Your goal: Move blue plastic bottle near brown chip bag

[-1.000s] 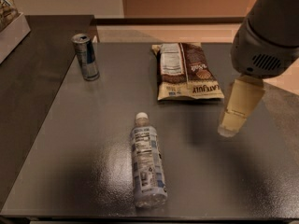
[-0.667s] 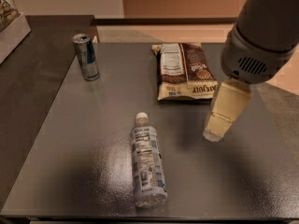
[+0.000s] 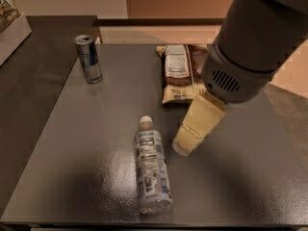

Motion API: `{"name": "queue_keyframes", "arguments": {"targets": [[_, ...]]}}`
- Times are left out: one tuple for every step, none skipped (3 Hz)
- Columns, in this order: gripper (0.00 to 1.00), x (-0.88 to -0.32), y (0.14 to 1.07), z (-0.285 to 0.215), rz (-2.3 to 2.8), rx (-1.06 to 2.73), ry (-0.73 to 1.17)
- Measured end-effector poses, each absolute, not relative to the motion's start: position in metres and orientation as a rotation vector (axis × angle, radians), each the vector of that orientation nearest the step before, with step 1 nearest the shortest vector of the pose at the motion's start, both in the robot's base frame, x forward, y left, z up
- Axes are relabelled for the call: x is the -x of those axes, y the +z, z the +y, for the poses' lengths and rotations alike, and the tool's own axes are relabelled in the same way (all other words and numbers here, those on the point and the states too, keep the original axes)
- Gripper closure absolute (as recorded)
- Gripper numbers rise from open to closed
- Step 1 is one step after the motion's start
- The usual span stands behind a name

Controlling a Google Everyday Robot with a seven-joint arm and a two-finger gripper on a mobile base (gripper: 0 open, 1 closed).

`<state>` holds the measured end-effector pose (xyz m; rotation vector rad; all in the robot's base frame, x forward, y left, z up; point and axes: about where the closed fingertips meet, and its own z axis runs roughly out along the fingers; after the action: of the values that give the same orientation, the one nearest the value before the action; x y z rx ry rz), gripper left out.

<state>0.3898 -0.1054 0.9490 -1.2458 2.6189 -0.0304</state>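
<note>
The blue plastic bottle lies on its side on the dark table, white cap pointing away, near the front edge. The brown chip bag lies flat at the back of the table, its right part hidden by my arm. My gripper hangs from the grey arm housing just right of the bottle's cap end, a short gap away from it, and in front of the bag. It holds nothing.
A slim blue-silver can stands upright at the back left. A lower dark surface lies to the left, with a box at the far left corner. The table's front edge runs along the bottom.
My gripper has moved left and forward, from right of the bag's lower corner to just beside the bottle's cap end. The bottle, bag and can have not moved.
</note>
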Motion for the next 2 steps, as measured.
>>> {"name": "queue_keyframes", "arguments": {"targets": [[0.00, -0.376, 0.935, -0.089, 2.714, 1.086, -0.026], [0.00, -0.365, 0.923, -0.075, 2.771, 0.950, -0.019]]}}
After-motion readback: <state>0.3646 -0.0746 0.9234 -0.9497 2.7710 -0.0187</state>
